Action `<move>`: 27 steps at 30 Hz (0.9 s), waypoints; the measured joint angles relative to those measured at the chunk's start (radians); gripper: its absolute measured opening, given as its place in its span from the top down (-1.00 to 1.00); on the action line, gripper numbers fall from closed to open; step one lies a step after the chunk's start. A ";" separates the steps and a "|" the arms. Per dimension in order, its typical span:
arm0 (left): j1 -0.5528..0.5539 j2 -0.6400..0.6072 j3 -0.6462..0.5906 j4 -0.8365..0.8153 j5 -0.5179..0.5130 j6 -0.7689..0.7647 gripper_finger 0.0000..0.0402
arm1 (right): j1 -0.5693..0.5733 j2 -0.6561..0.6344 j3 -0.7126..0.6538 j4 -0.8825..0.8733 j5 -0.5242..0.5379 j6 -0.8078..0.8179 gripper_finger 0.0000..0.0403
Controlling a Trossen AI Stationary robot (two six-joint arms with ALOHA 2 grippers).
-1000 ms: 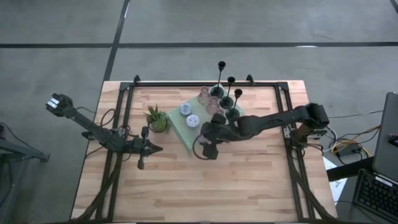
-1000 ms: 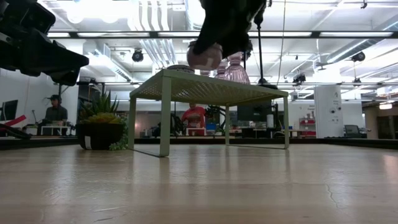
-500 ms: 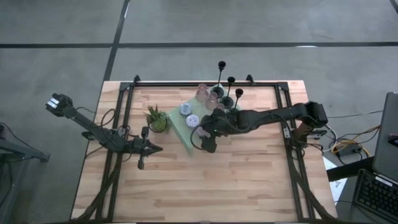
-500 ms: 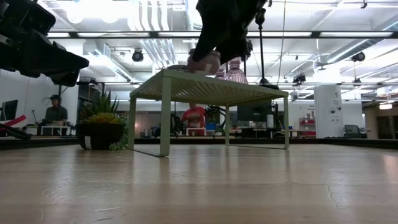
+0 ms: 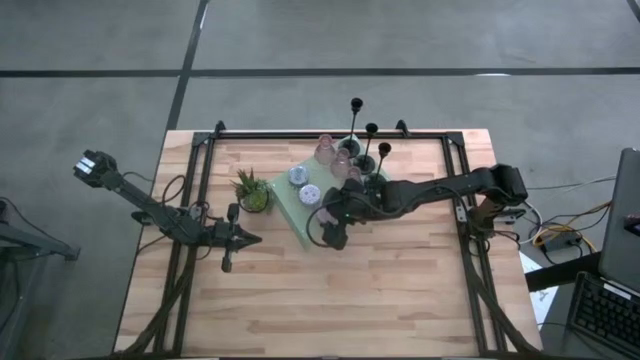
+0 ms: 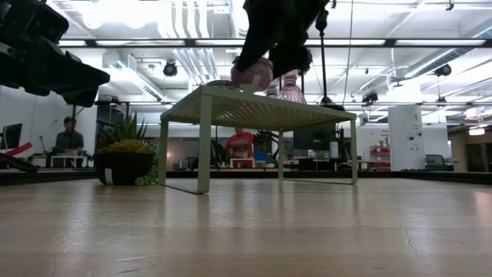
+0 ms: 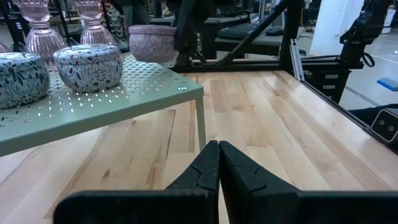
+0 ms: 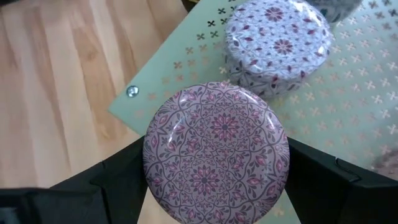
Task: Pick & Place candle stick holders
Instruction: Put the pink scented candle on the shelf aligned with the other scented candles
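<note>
Landmark: pale green perforated stand (image 5: 312, 205), set on the wooden table (image 5: 400, 290) toward its far middle.

Right gripper (image 8: 214, 186) is over the stand's near corner, arm reaching in from the table's right side. Its two fingers (image 8: 323, 171) sit on opposite sides of a pink patterned puck (image 8: 216, 151), lid facing the wrist camera, jaws spread wide around it and gripping it. In the low view the puck (image 6: 252, 75) sits at the level of the stand's top edge, under the dark gripper; cannot tell whether it touches the surface.

On the stand, just beyond the held puck: a white-and-purple patterned puck (image 8: 278, 45). From the left wrist view two pucks (image 7: 88, 66) stand side by side on the perforated top, the held one (image 7: 152, 42) further along near the edge. In the high view, two pale pucks (image 5: 298, 177) on the stand's left part.

Pinkish glass cups (image 5: 326, 152) at the stand's far side; two of them (image 7: 41, 40) show behind the pucks. Three slim black sticks (image 5: 356, 104) with round bases rise at the stand's far right part.

Small spiky green potted plant (image 5: 252, 190) just beside the stand's left edge, on the table.

Left gripper (image 7: 217, 163) high over the table, well to the left of the stand and nearer than the plant, fingers pressed together, nothing between them. A person in red (image 6: 243, 145) is visible in the room beyond the stand.
</note>
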 joint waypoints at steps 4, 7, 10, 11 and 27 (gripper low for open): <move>0.000 0.000 0.000 0.000 0.000 0.000 0.94 | 0.002 0.000 0.000 0.000 0.017 0.049 -0.52; 0.000 0.000 0.000 0.000 0.000 0.000 0.94 | 0.005 0.000 0.000 0.000 0.033 0.064 -0.52; 0.000 0.000 0.000 0.000 0.000 0.000 0.94 | 0.005 0.000 0.000 0.000 0.049 0.084 -0.52; 0.000 0.000 0.000 0.000 0.000 0.000 0.94 | 0.005 0.000 0.000 0.000 0.053 0.089 -0.52; 0.000 0.000 0.000 -0.005 0.000 0.000 0.94 | 0.010 0.053 0.003 0.027 0.084 0.132 -0.52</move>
